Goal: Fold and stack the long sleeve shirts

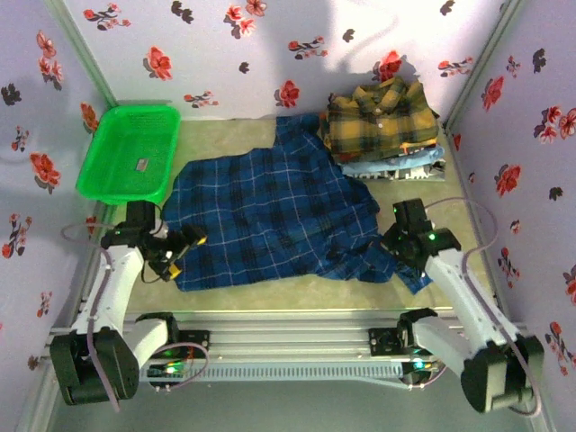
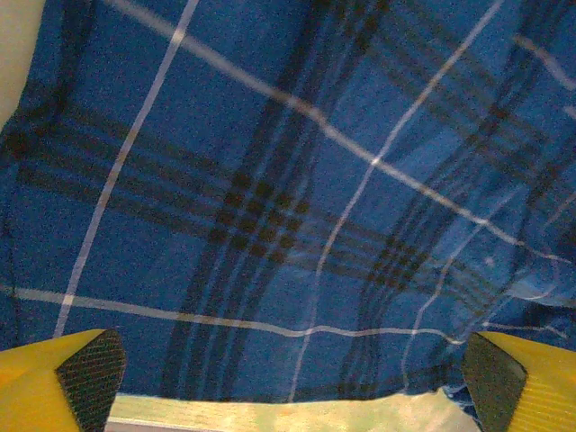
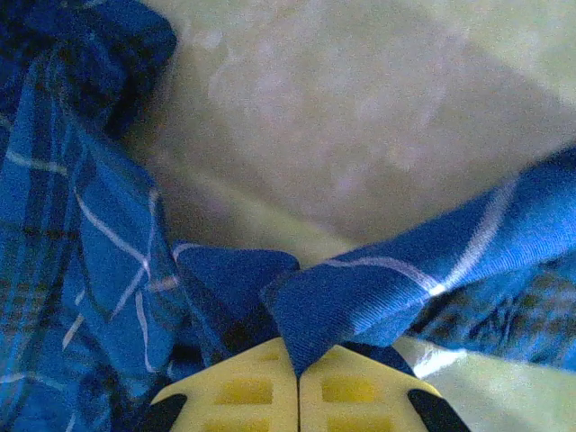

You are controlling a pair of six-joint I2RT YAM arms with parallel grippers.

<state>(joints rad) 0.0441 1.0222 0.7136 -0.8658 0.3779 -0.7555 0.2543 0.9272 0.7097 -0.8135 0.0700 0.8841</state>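
Dark blue plaid shirt (image 1: 270, 211) lay spread across the middle of the table (image 1: 229, 133), rumpled along its near right side, with one part running back toward the far right corner. You had the right jaws closed tight on a fold of that shirt at its near right edge. From the right wrist, the two yellow fingers (image 3: 243, 391) met with blue cloth pinched between them, and the cloth fanned out to both sides of the pinch. You had the left jaws spread wide at the shirt's near left edge, holding nothing. From the left wrist, one finger (image 2: 63, 387) sat at each lower corner, with the hem and a strip of table between them. At the far right, a mustard-yellow plaid shirt (image 1: 382, 115) sat folded on top of a stack, over light blue shirts (image 1: 409, 162), just beside the spread shirt's far end. A green basket (image 1: 130, 153) stood at the far left, near the shirt's far left corner.
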